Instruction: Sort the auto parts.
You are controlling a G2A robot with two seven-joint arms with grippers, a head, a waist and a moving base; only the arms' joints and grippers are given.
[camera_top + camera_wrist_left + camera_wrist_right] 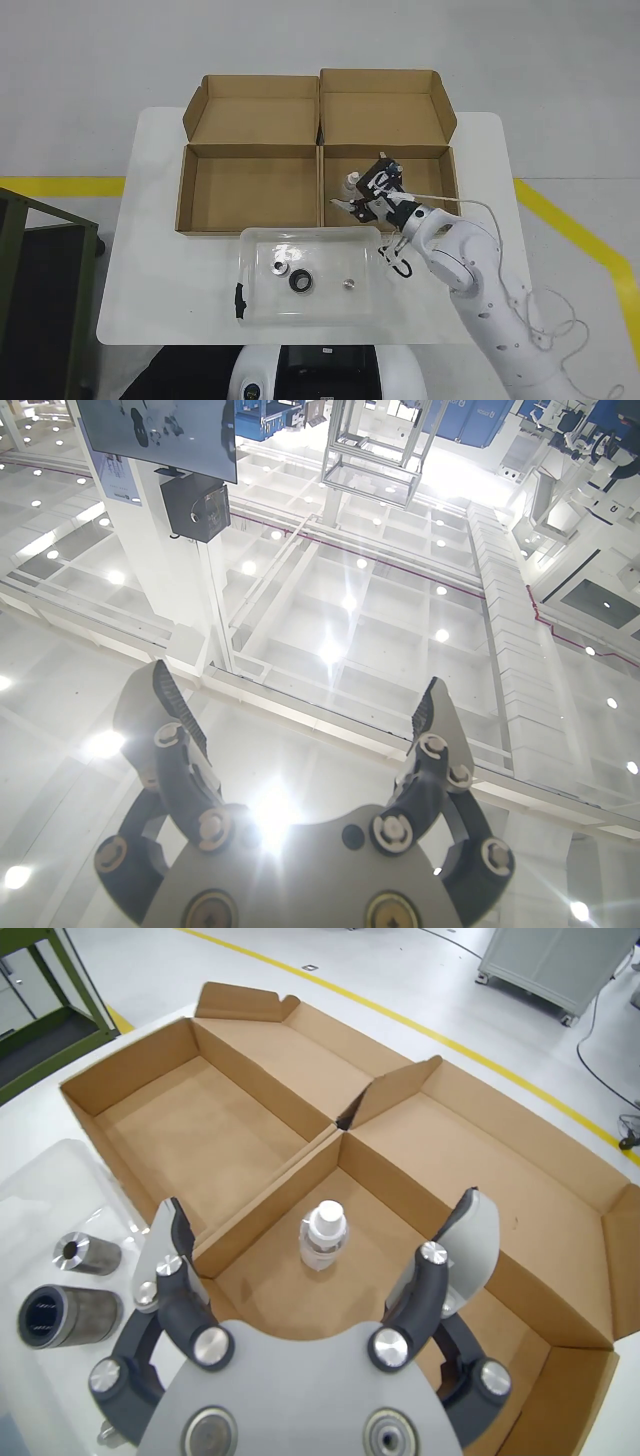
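Note:
A small white plastic part (323, 1239) stands upright on the floor of the right cardboard box (505, 1208), near the wall it shares with the left box; the top view shows it (349, 183) too. My right gripper (322, 1202) is open well above it, not touching it; in the top view this gripper (352, 203) is over the right box's (440, 180) near left corner. The clear tray (262, 242) holds a steel sleeve (87, 1254), a dark linear bearing (67, 1315) and a small metal piece (347, 283). My left gripper (297, 676) is open, holds nothing and points at the ceiling.
The left cardboard box (250, 190) has nothing in it, and both boxes' lids are folded back. A black part (239, 299) lies at the tray's left edge. A green rack (40, 260) stands left of the white table (150, 250).

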